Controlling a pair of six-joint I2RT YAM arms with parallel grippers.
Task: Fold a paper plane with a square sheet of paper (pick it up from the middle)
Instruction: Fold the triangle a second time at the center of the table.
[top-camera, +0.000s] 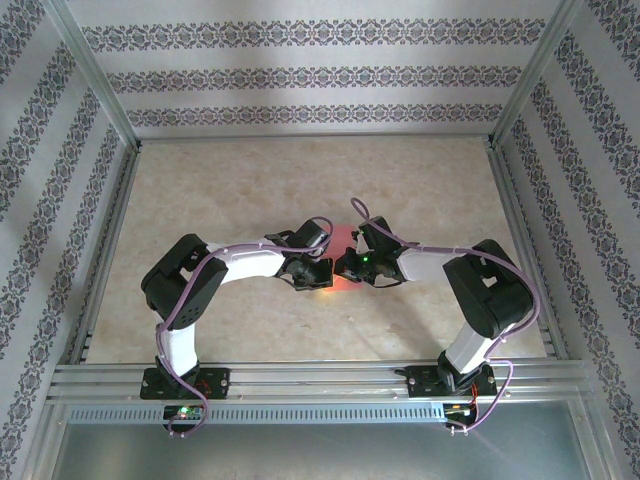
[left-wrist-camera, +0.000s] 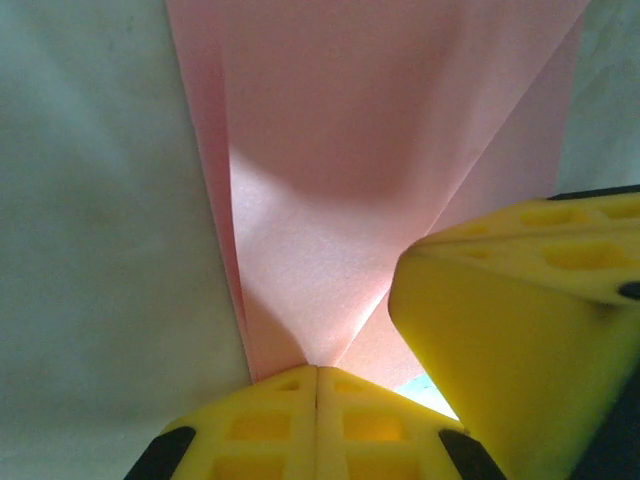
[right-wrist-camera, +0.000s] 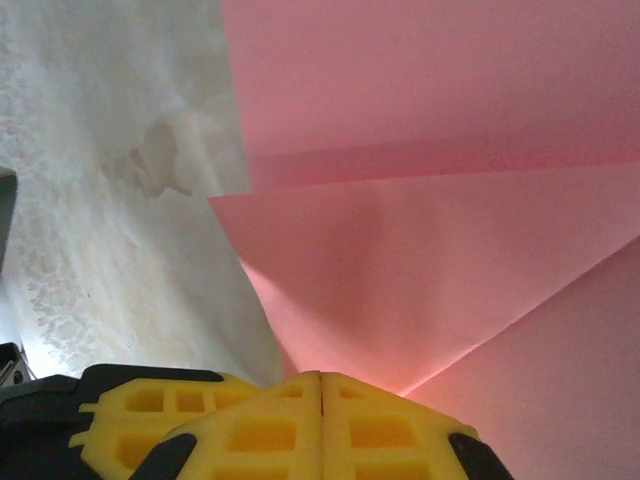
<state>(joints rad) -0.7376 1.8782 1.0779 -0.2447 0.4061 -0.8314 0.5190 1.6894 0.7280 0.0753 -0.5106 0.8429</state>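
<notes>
The pink-red square sheet of paper (top-camera: 343, 240) is lying between my two grippers at the table's middle, mostly hidden under them from above. It is folded into overlapping layers with slanting creases (right-wrist-camera: 430, 250). I cannot tell whether it has a paper plane's shape. My left gripper (left-wrist-camera: 317, 368) is shut, its yellow fingertips pinching a pointed edge of the paper (left-wrist-camera: 330, 200). My right gripper (right-wrist-camera: 321, 377) is shut on the paper as well. In the top view the left gripper (top-camera: 318, 275) and right gripper (top-camera: 346, 268) nearly touch. One right finger (left-wrist-camera: 520, 320) shows in the left wrist view.
The pale marbled tabletop (top-camera: 250, 190) lies open all round the arms. Metal frame posts and patterned walls (top-camera: 300, 80) enclose it on three sides. A rail (top-camera: 320, 380) carries both arm bases at the near edge.
</notes>
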